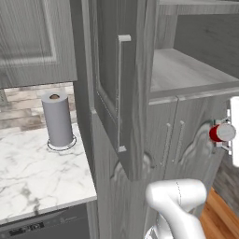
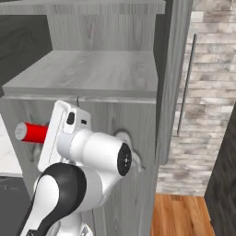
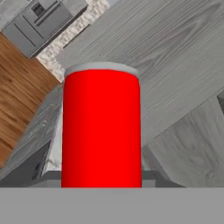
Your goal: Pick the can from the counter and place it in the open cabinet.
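Note:
My gripper (image 1: pixel 223 134) is shut on the red can (image 1: pixel 220 133), which lies on its side with its silver end (image 2: pixel 20 132) pointing away from the hand. The can (image 2: pixel 33 132) hangs in front of the arched-panel lower doors (image 1: pixel 186 140), below the front edge of the grey cabinet's flat shelf (image 1: pixel 186 70). In the right base view the shelf (image 2: pixel 87 69) lies above and beyond the white hand. The hand view has the can (image 3: pixel 101 127) standing straight up the middle, hiding the fingertips, with grey wood grain behind it.
The cabinet's open door (image 1: pixel 109 93) with its long bar handle (image 1: pixel 122 93) juts out left of the shelf. A grey paper towel roll (image 1: pixel 57 119) stands on a marble worktop (image 1: pixel 37 172) further left. Wood floor (image 2: pixel 184 216) and a brick wall (image 2: pixel 207 92) lie to the right.

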